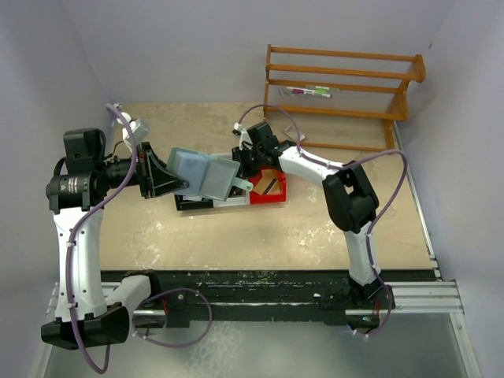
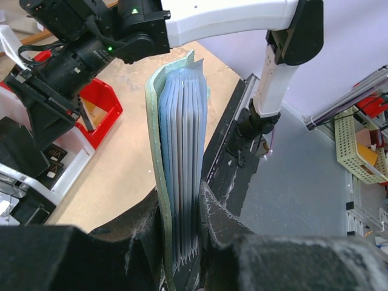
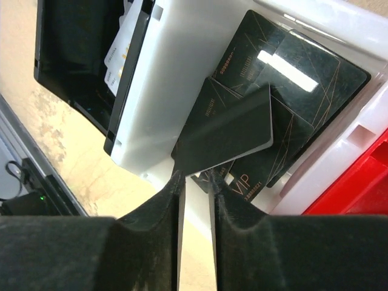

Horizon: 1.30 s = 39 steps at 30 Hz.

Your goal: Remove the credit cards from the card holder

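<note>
1. While the left gripper [image 1: 183, 186] clamps one edge of the grey-green card holder [image 1: 206, 175], the holder sits up off the table [image 1: 299, 228], over the bins' left end.
2. The right gripper [image 3: 194, 182] hangs over the white bin [image 3: 176, 79] with its fingers a crack apart. A dark credit card [image 3: 227, 136] has one corner at the tips, but honestly I can't tell if it's pinched or loose.
3. More black cards [image 3: 303, 66] lie in that bin, and the red bin [image 3: 357, 188] is just right of it.

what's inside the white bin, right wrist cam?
Overlapping black cards, one marked VIP, with a dark grey card tilted on top. They cover most of the floor of the white bin, so anything under the pile is hidden.
</note>
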Tool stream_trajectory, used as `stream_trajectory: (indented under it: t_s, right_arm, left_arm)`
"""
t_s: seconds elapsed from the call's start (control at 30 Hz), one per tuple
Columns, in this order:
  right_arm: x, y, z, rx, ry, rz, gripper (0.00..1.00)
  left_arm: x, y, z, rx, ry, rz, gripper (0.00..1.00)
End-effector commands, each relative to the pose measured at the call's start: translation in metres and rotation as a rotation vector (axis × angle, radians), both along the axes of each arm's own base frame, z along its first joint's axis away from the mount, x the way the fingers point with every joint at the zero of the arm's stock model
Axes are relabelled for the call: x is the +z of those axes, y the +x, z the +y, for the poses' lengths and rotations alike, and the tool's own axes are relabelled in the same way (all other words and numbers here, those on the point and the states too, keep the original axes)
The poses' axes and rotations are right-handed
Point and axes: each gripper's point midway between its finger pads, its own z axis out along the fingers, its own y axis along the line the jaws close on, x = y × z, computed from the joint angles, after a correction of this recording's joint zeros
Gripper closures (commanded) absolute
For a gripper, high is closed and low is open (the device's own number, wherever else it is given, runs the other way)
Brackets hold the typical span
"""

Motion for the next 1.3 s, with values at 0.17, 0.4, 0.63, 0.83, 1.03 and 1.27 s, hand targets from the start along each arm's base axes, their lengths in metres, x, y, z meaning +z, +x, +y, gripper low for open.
stream_trajectory:
  t_s: [0.17, 0.4, 0.63, 0.83, 1.03, 1.27]
  right_arm:
    - [0.082, 0.008, 0.000, -0.034, 0.028, -0.187, 0.63]
    - [0.174, -0.024, -0.021, -0.057, 0.184, -0.280, 0.40]
    - [0.271, -0.082, -0.062, 0.025, 0.666, -0.344, 0.13]
    - [0.333, -0.123, -0.068, 0.138, 0.919, -0.401, 0.03]
    - [0.338, -0.149, -0.041, 0.227, 0.975, -0.371, 0.00]
    - [0.335, -0.171, -0.004, 0.305, 0.970, -0.348, 0.00]
  left_arm:
    - [0.021, -0.014, -0.007, -0.083, -0.070, -0.048, 0.83]
    - [0.022, -0.015, -0.008, -0.092, -0.080, -0.043, 0.83]
    - [0.023, -0.013, -0.008, -0.089, -0.094, -0.027, 0.83]
    - [0.017, -0.012, -0.007, -0.081, -0.086, -0.008, 0.83]
    - [0.019, -0.014, -0.008, -0.091, -0.094, -0.007, 0.83]
    - [0.017, -0.011, -0.007, -0.081, -0.089, 0.002, 0.83]
